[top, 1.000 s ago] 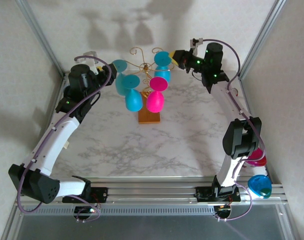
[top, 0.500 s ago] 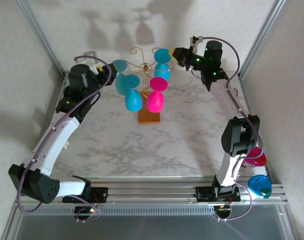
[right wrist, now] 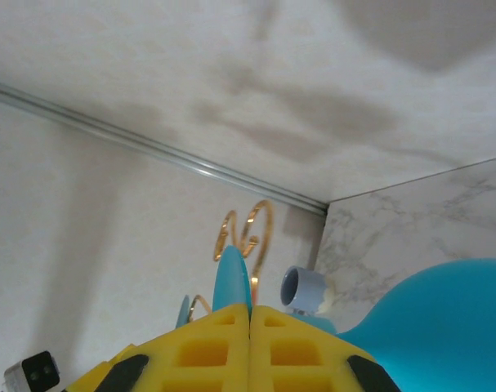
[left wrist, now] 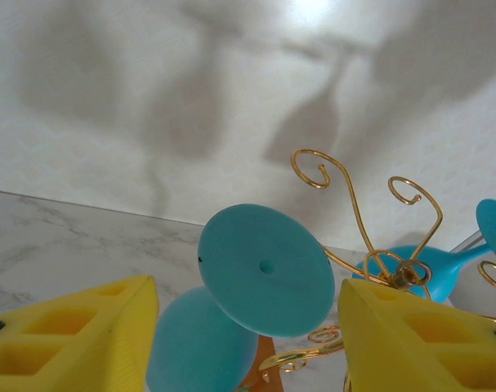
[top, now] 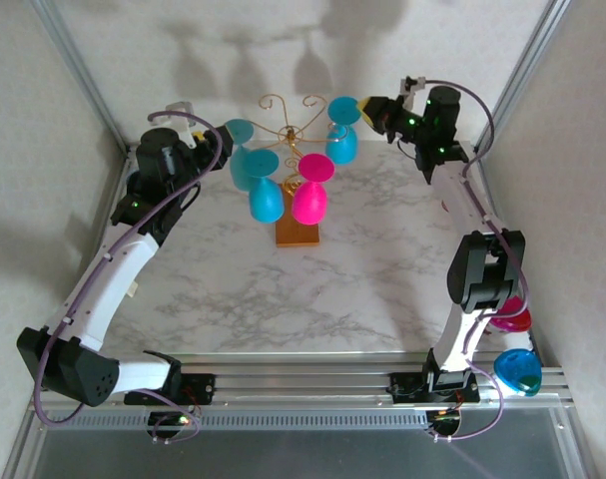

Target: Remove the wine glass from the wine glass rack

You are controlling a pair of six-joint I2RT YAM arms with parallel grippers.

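Wine glass [top: 342, 140], the teal one, hangs foot-up just right of the gold scroll arms of the wine glass rack [top: 298, 232]. Your right gripper [top: 367, 110] is clamped together on its foot. The rack stands on its wooden base at the back of the counter [top: 283, 289], carrying a pink glass [top: 309, 200] and a teal glass [top: 266, 200]. Your left gripper [left wrist: 248, 286] is apart, its yellow fingers [left wrist: 76, 327] either side of another teal foot [left wrist: 264, 269]
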